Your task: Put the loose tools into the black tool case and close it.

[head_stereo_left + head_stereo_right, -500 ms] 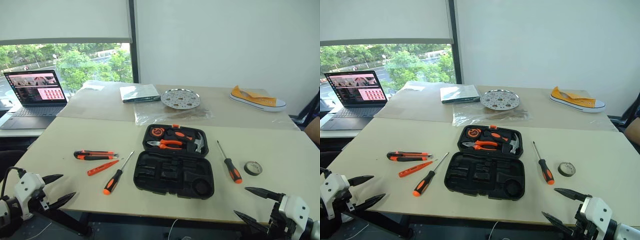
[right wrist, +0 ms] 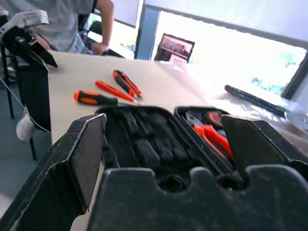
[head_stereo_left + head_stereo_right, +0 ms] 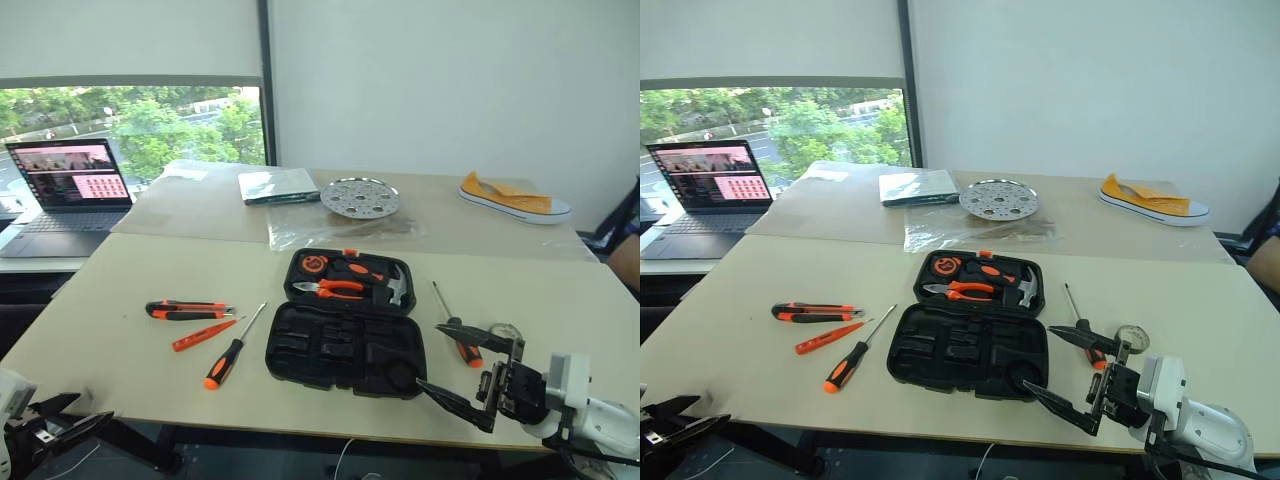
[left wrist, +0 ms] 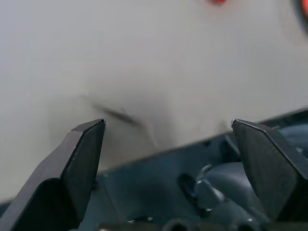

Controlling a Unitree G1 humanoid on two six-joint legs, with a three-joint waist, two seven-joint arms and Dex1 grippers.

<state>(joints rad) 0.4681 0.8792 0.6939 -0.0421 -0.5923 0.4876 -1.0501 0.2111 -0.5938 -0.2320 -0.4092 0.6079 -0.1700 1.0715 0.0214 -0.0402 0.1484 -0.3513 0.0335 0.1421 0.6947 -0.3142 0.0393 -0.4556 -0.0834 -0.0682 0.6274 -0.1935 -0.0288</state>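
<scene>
One black tool case (image 3: 346,320) lies open in the middle of the near table (image 3: 120,370), its back half holding orange-handled pliers (image 3: 330,289) and a hammer (image 3: 397,287), its front half bare recesses. Loose tools counted: two black-and-orange screwdrivers, one (image 3: 232,350) left of the case and one (image 3: 458,330) right of it; one orange-black utility knife (image 3: 190,310); one slim orange tool (image 3: 203,335) between knife and left screwdriver; one dark tape roll (image 3: 1131,338), partly hidden behind the right gripper (image 3: 468,370). That gripper hangs over the table's front right, fingers wide apart, holding nothing. The left gripper (image 3: 62,420) sits low off the front left corner, fingers apart and empty. The right wrist view adds a person (image 2: 72,21) standing beyond the table, and the left gripper from the far side. The left wrist view shows the table edge between spread fingertips (image 4: 82,154). Beyond: one laptop (image 3: 65,195), one yellow shoe (image 3: 515,198), one round perforated metal plate (image 3: 360,197)
</scene>
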